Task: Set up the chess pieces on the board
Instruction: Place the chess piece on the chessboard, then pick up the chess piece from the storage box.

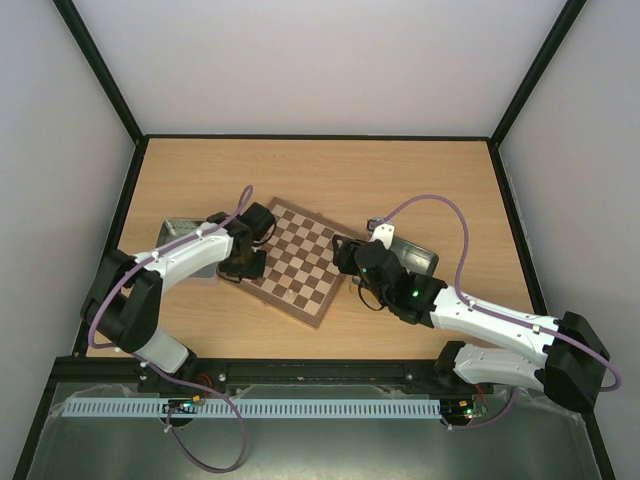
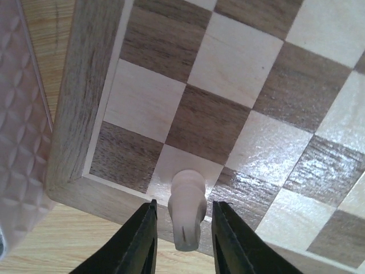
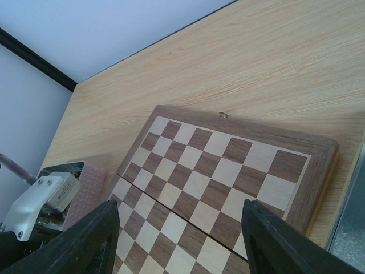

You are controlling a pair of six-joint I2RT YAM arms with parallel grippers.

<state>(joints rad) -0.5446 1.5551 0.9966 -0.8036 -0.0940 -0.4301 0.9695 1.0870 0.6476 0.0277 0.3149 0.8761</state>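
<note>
Table (image 1: 300, 170): wooden, with pale walls (image 1: 320, 60) rising at its left, far and right edges; both arm bases sat along the near edge.
Board (image 1: 300, 265): lay near the middle of the table, turned so its corners pointed at the table's edges.
Open room, far side: a broad band of plain wood ran from the board to the far edge of the table.
Open room, left side: tight. A pink, quilted-sided tray (image 1: 180, 230) sat between the board and the table's left edge, just beside the board's rim.
Open room, right side: a grey metal container (image 1: 420, 258) sat beside the board toward the table's right edge, with the right arm reaching over it.
Left tool (image 2: 185, 202): over the board corner that pointed toward the table's left edge. Its fingers (image 2: 140, 240) were slightly parted, with a thin gap showing on each side of the piece.
Chess piece (image 2: 187, 214): pale cream, upright on a pale square in the board's outer row, one square from the corner and against the rim. It stood between the left tool's fingers, touching neither.
Right tool (image 3: 179, 205): raised over the board's side toward the table's right edge, spread wide and holding nothing, with the squares showing between its fingers.
</note>
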